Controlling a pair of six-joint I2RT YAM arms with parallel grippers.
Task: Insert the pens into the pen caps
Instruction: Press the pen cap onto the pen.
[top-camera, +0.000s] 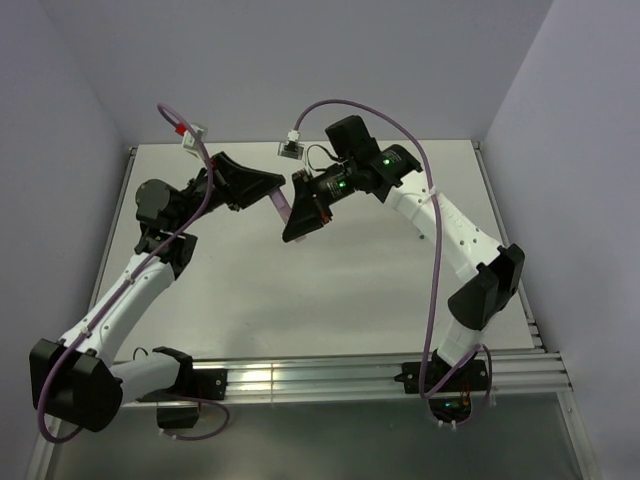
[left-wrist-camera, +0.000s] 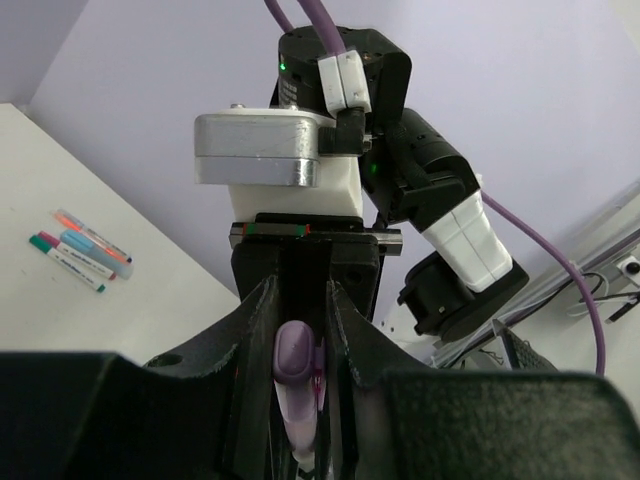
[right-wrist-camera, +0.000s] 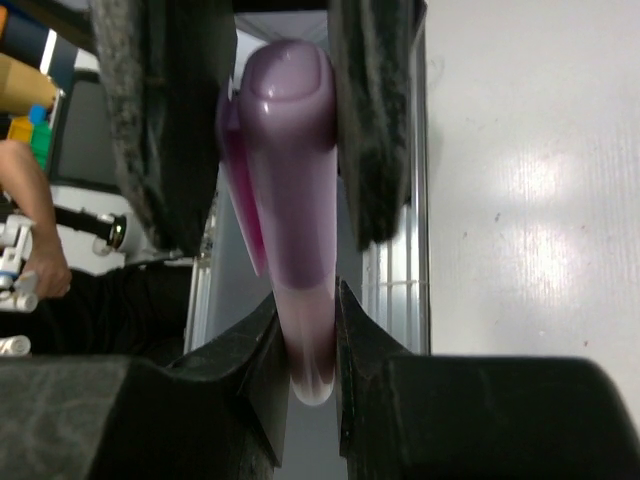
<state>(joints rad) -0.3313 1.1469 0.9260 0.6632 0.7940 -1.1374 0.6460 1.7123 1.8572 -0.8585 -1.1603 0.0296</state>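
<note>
Both grippers meet in the air above the back middle of the table and hold one pen between them (top-camera: 282, 207). My left gripper (top-camera: 277, 190) is shut on its lilac cap (left-wrist-camera: 294, 350), which has a magenta clip. My right gripper (top-camera: 295, 218) is shut on the whitish barrel end (right-wrist-camera: 308, 350). In the right wrist view the cap (right-wrist-camera: 290, 120) sits between the left gripper's fingers (right-wrist-camera: 375, 120). Several more pens (left-wrist-camera: 80, 250) with teal, orange and light blue parts lie side by side on the table at the left of the left wrist view.
The white table (right-wrist-camera: 530, 200) is bounded by lilac walls at the back and sides. An aluminium rail (top-camera: 380, 375) runs along the near edge. The right arm (left-wrist-camera: 450, 220) fills the middle of the left wrist view. A person's arm (right-wrist-camera: 30, 230) shows beyond the table.
</note>
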